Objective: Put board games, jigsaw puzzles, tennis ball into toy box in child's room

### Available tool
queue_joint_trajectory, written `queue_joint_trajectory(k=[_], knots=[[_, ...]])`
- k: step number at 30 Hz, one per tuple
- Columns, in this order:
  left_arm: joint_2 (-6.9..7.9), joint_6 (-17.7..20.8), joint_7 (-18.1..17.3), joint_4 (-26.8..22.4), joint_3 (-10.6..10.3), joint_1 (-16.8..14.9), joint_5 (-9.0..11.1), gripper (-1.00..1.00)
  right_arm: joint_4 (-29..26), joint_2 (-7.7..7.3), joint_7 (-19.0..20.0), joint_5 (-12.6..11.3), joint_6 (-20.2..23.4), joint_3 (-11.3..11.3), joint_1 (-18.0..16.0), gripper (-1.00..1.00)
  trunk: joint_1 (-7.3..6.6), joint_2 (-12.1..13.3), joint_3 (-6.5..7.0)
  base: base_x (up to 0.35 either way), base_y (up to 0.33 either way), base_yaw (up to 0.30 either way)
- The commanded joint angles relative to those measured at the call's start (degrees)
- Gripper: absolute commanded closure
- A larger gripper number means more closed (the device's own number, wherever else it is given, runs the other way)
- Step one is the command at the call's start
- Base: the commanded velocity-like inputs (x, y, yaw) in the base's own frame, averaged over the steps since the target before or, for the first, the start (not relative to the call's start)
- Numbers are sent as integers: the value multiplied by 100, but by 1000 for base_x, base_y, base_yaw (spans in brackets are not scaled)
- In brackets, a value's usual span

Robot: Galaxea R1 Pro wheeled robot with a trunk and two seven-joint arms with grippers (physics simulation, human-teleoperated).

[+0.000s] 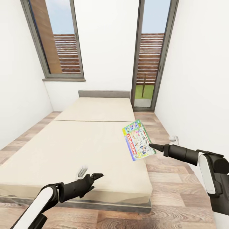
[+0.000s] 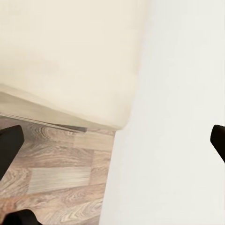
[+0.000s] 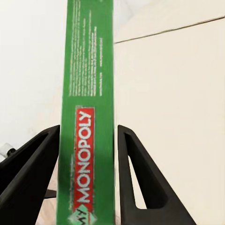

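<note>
Board game point(image 1: 138, 140) clamped in right pincer point(image 1: 149, 145), lifted above bed point(image 1: 79, 143) edge

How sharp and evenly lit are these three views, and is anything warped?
Head view: bright flat light, window frames lean outward from wide-angle distortion. Right wrist view: board game lettering sharp near the lens, fine print blurry. Left wrist view: soft, bed washed out.
</note>
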Motion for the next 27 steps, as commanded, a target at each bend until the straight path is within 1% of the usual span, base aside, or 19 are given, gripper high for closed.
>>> queue_joint_trajectory(k=[1,10,12,13,14,15,16,18,19,20,21,22,23,27], knots=[[4,-7,57,-5,-6,-2,57,-100,-1,-4,37,-6,27,-5,-8,100,-24,39,6,0,0,196],[10,-27,72,1,-7,82,0,-100,18,-7,37,-9,27,-10,-80,100,-221,400,106,0,0,196],[13,-97,72,2,5,164,-68,-100,29,15,37,-7,27,-1,-87,100,-265,480,129,0,0,200],[14,-181,67,1,20,222,-159,-100,36,26,37,3,27,30,-90,100,-287,520,140,0,0,205],[14,-232,61,0,25,246,-208,-100,39,31,37,6,27,69,-91,100,-309,560,151,0,0,206],[15,-354,37,-2,36,301,-309,-100,53,41,21,15,27,276,-99,100,-331,600,162,0,0,209],[15,-460,37,-3,43,391,-391,-100,365,54,-10,34,27,559,-301,100,-353,641,173,0,0,211],[10,-494,45,0,51,421,-417,-100,708,94,-23,49,27,833,-480,100,-397,721,196,0,0,211],[12,-504,47,6,52,428,-426,-100,846,161,-56,55,27,1020,-531,100,-419,761,207,0,0,212],[11,-513,48,25,54,435,-438,-100,981,304,-175,61,27,1193,-578,100,-441,801,218,0,0,212],[9,-516,50,34,51,437,-442,-100,1032,418,-283,66,27,1263,-597,100,-463,841,229,0,0,212],[12,-516,52,40,53,439,-489,-100,1061,515,-371,65,27,1306,-609,100,-485,881,240,0,0,212],[15,-515,53,56,59,440,-616,-100,1057,576,-440,34,27,1338,-620,100,-507,921,251,0,0,212],[12,-519,54,65,56,441,-814,-100,934,592,-466,-15,27,1341,-622,100,-595,1082,296,0,0,212]])
